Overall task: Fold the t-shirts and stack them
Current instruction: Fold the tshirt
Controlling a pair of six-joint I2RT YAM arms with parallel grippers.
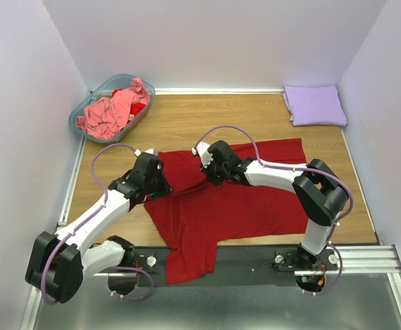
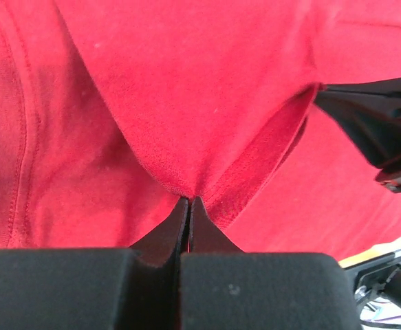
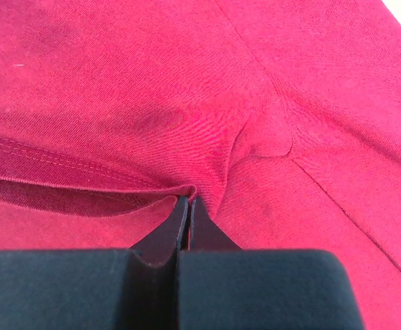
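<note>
Left gripper (image 2: 188, 201), right gripper (image 3: 188, 201) — pinching red t-shirt (image 1: 248, 203).

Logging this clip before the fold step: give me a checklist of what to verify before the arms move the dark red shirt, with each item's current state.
1. Left gripper shut on the dark red t-shirt: ok, cloth pinched at its tips.
2. Right gripper shut on the same shirt: ok.
3. Shirt fully on the table: not ok, its near part hangs over the near edge.
4. Lavender t-shirt folded, clear at the far right corner: ok.
5. Salmon-pink t-shirt waiting in the basket: ok.
6. How many layers each grip holds: cannot tell.
</note>
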